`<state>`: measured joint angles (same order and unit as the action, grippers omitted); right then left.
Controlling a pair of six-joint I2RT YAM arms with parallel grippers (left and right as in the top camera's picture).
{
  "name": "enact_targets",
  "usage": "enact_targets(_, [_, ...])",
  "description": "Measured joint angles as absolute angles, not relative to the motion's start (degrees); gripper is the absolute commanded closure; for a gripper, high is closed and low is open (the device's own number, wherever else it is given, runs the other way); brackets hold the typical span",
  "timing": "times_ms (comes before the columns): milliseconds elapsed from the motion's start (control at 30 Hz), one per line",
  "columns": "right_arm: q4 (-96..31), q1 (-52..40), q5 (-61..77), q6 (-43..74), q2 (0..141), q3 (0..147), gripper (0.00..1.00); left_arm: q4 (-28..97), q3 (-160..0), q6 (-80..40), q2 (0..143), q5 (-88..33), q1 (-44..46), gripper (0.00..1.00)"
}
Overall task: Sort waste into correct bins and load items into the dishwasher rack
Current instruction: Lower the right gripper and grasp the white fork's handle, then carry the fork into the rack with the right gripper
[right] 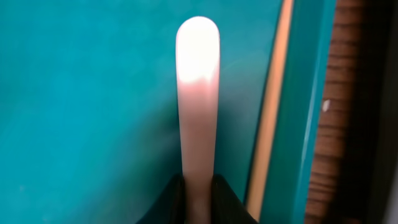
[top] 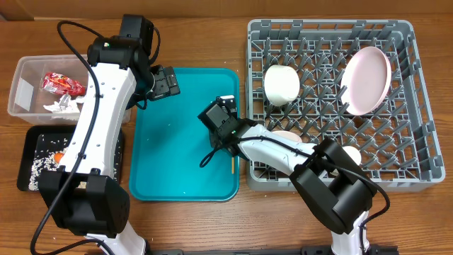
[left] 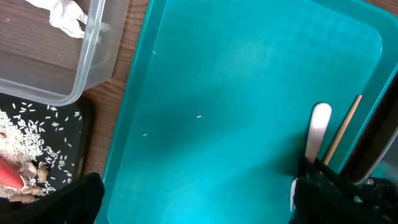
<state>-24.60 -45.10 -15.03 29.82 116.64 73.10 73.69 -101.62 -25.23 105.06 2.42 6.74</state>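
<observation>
My right gripper [top: 223, 110] [right: 198, 199] is shut on the handle of the white fork [right: 198, 93] [top: 228, 98] [left: 319, 127], over the right side of the teal tray [top: 170, 156]. The wooden chopstick [right: 272, 112] [left: 343, 124] [top: 232, 164] lies along that tray's right wall. My left gripper [top: 168, 83] [left: 199, 205] hangs open over the tray's far left, with nothing between its fingers [left: 81, 199]. The clear tub [top: 25, 78] holds the red wrapper [top: 62, 83] and the napkin [top: 60, 106] [left: 68, 15]. The black tray [top: 32, 134] carries rice [top: 39, 159] and the carrot [left: 12, 177].
The grey rack [top: 417, 106] at the right holds a pale-pink plate [top: 367, 79], a white bowl [top: 282, 83], another bowl [top: 287, 134] partly under my right arm, and a cup [top: 350, 152]. A few rice grains [left: 199, 116] dot the teal tray.
</observation>
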Motion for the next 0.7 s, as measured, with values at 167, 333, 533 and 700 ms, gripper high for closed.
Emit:
enact_targets(167, [-26.0,-45.5,-13.5,29.8,116.6,73.6,0.87,73.7,-101.6,-25.2,105.1,2.4,6.8,0.00])
enact_targets(333, [-27.3,-47.5,-12.6,29.8,116.2,73.7,0.92,73.7,-101.6,-25.2,105.1,2.4,6.8,0.00])
enact_targets(533, [-29.2,-49.7,-10.7,29.8,114.9,73.5,0.96,73.7,-101.6,-25.2,105.1,2.4,6.8,0.00])
enact_targets(700, [-30.7,-49.9,-10.2,29.8,111.7,73.4,0.96,73.7,-101.6,-25.2,105.1,2.4,6.7,0.00])
